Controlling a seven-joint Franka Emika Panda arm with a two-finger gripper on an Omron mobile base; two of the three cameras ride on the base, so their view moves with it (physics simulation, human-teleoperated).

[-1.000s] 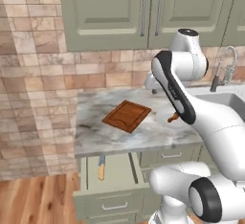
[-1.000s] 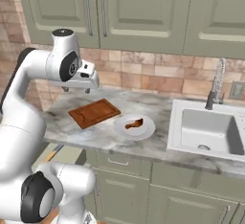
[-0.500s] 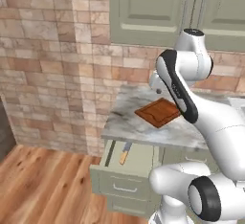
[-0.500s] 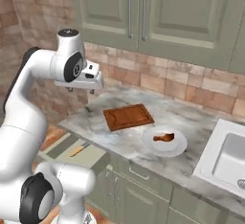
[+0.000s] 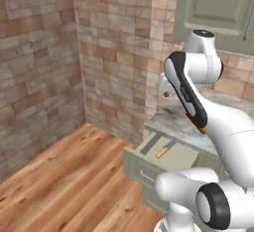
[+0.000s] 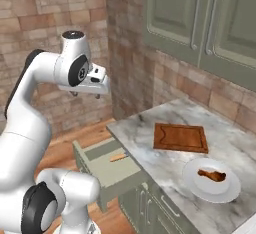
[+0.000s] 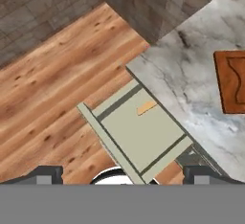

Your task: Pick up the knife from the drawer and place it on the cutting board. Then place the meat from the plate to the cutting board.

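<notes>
1. The drawer (image 6: 107,165) stands pulled out from under the marble counter (image 6: 150,163), its pale green inside open to view from above.
2. The knife (image 6: 118,157) lies flat inside the drawer, near the counter's edge; its tan wooden handle is plain in the hand view (image 7: 146,107), while the blade can hardly be made out there and may be tucked under the counter lip.
3. In the left base view the knife (image 5: 165,149) rests at a slant in the drawer (image 5: 163,159), handle toward the front.
4. The cutting board (image 6: 180,137) lies flat on the counter, well apart from the drawer, with nothing on it.
5. The meat (image 6: 212,175) sits on the plate (image 6: 197,185), which stands just beside the board on the counter.
6. The gripper (image 6: 75,93) hangs high above the wooden floor (image 7: 52,89), to the side of the open drawer and well clear of the knife.
7. Its two finger tips (image 7: 45,174) show far apart at the bottom corners of the hand view, so the jaws are spread wide with nothing between them.
</notes>
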